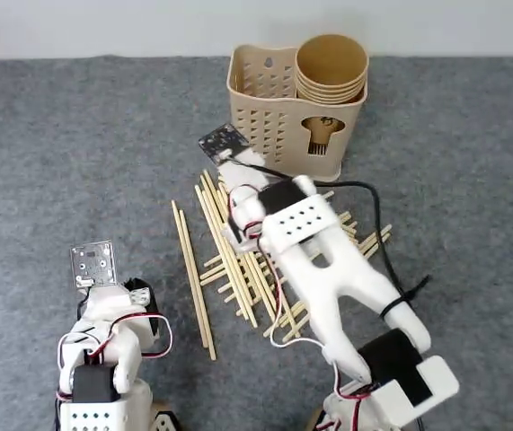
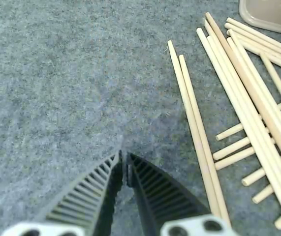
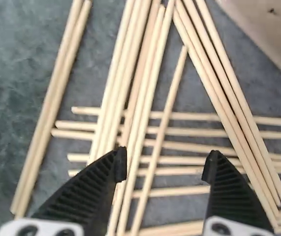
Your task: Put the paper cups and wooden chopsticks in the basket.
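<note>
The beige perforated basket [image 1: 278, 121] stands at the back of the grey carpet with a stack of paper cups [image 1: 331, 65] inside it. Wooden chopsticks [image 1: 238, 256] lie crisscrossed in a loose pile in front of it. My right arm [image 1: 328, 269] stretches over the pile. Its gripper [image 3: 166, 160] is open just above several long chopsticks [image 3: 140, 98], with nothing held between the fingers. My left arm [image 1: 103, 341] sits at the front left. Its gripper [image 2: 124, 160] is shut and empty over bare carpet, beside a separate pair of chopsticks [image 2: 194, 123].
The basket's corner [image 2: 273, 14] is beyond the pile in the left wrist view, and its wall [image 3: 273, 34] lies close to the right gripper. A black cable [image 1: 377, 233] trails over the sticks by the right arm. Bare carpet spreads to the left and right.
</note>
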